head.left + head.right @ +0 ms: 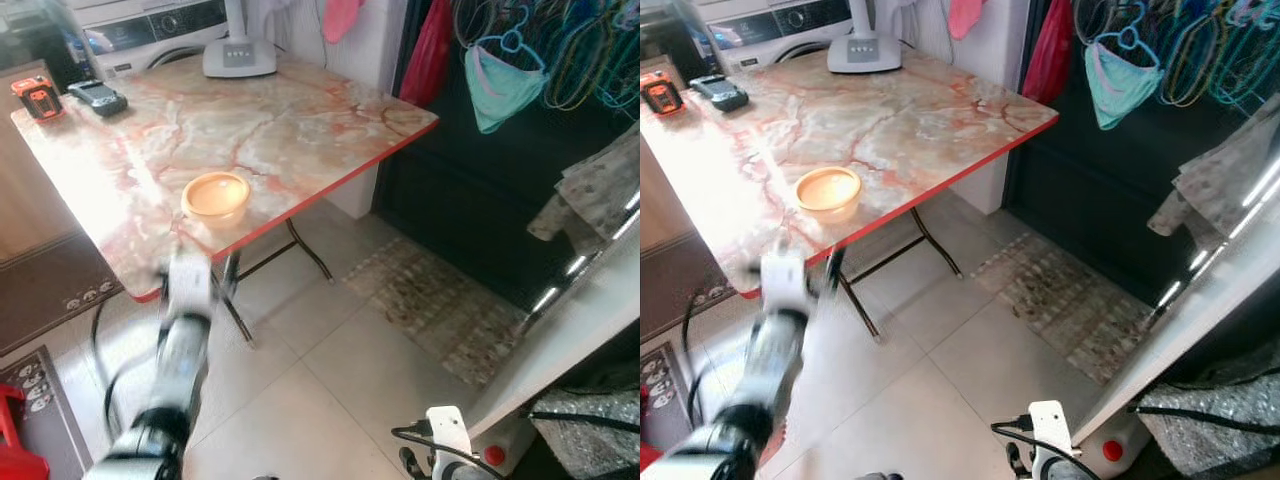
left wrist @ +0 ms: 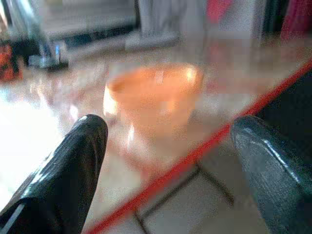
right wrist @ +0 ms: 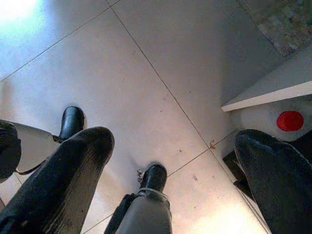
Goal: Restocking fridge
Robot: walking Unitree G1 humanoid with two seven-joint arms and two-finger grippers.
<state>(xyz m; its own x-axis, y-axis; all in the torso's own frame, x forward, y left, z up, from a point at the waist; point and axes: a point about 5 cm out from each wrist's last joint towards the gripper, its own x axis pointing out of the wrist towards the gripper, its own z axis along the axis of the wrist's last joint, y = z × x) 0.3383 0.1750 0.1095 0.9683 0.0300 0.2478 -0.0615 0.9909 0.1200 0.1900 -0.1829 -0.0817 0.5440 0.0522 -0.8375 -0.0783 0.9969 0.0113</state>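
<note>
One orange bowl (image 1: 215, 195), unlabelled and glossy, sits near the marble table (image 1: 300, 120) edge; left gripper (image 2: 165, 161) spread wide before it, right gripper (image 3: 170, 161) likewise released.

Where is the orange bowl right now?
The orange bowl sits on the marble table near its red front edge, just ahead of the open left gripper.

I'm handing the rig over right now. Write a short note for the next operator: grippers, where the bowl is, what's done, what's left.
Left gripper: raised toward the near edge of the marble-patterned folding table, fingers open, empty, pointed at the small orange bowl; view is motion-blurred.
Right gripper: hanging idle over the tiled floor, fingers open, empty.
Bowl: upright on the table near its red front edge, untouched.
Done: approach to the table.
Left: close the left gripper on the bowl, lift it, carry it to the fridge.
</note>
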